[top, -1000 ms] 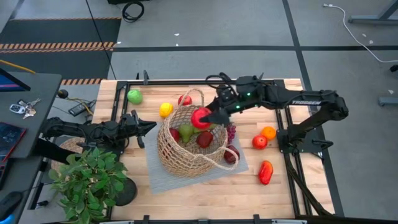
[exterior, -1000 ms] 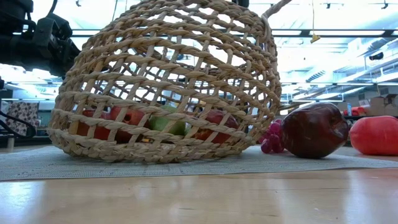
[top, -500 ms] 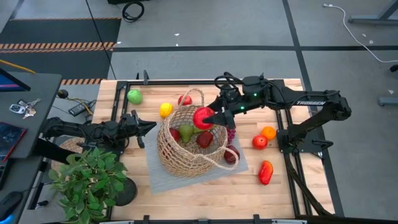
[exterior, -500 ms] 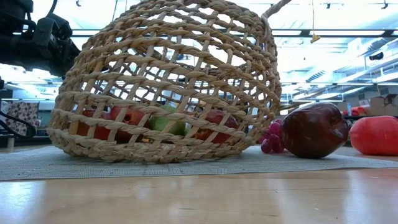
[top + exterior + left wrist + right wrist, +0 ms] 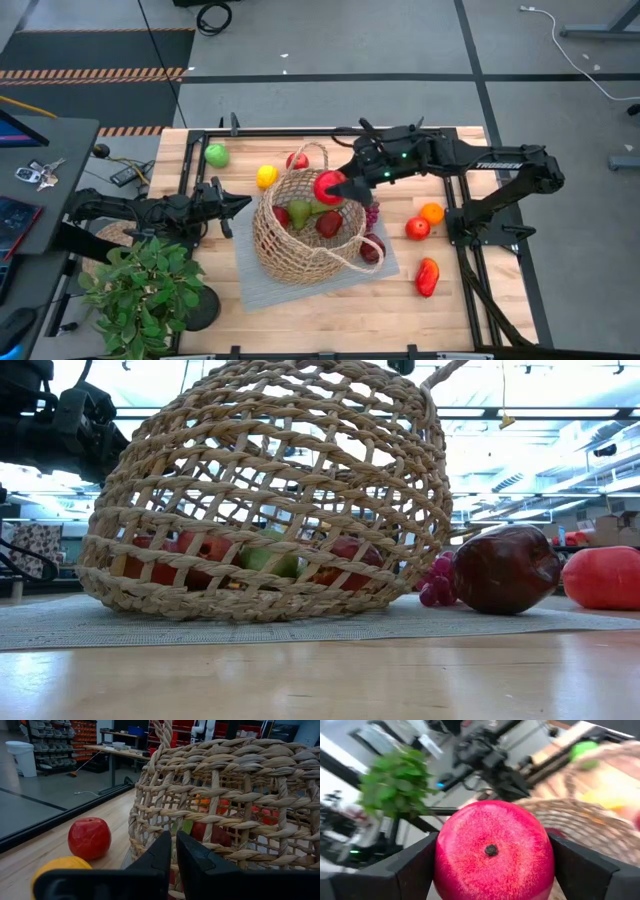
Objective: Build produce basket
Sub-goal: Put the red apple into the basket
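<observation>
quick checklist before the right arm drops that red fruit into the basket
1. Grip on the fruit: the right claw has a finger on each side of the round red fruit - ok.
2. Position: in the high view the red fruit sits over the far rim of the basket, not over its middle - not ok yet.
3. Room inside: a green pear and other red fruit lie at the bottom, with space above them - ok.
4. Left claw: shut, waiting just outside the basket wall, out of the drop path - ok.
5. Height of the fruit above the rim: cannot tell.
</observation>
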Motion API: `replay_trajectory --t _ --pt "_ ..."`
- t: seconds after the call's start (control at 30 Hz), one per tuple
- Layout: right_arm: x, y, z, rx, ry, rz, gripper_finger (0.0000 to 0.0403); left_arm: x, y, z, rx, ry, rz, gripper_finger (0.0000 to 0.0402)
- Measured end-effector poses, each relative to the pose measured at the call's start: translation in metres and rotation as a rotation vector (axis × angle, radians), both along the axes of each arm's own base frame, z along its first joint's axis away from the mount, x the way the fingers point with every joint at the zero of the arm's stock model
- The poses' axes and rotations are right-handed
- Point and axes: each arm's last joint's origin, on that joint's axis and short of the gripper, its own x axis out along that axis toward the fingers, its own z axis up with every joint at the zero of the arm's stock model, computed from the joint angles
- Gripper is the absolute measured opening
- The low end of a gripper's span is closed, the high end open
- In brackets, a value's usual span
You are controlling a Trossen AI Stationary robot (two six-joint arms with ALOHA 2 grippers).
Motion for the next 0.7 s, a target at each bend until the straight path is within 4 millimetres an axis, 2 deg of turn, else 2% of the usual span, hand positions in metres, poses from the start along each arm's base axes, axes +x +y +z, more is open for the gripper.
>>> replay_trajectory --t 0.1,0.33,0.5,0.7 --pt "0.006 -0.001 -0.006 -0.028 0.027 -0.013 0.0351 0.000 0.000 0.000 0.000 0.000 0.000 0.0039" --pt "0.041 -0.002 -0.046 -0.039 0.187 0.000 0.0351 0.000 0.000 0.000 0.000 0.000 0.000 0.0036" --pt "0.057 -0.002 -0.059 -0.064 0.292 0.014 0.0351 0.000 0.000 0.000 0.000 0.000 -0.001 0.0032" --pt "0.069 -0.003 -0.065 -0.121 0.341 -0.019 0.0351 0.000 0.000 0.000 0.000 0.000 0.000 0.0039"
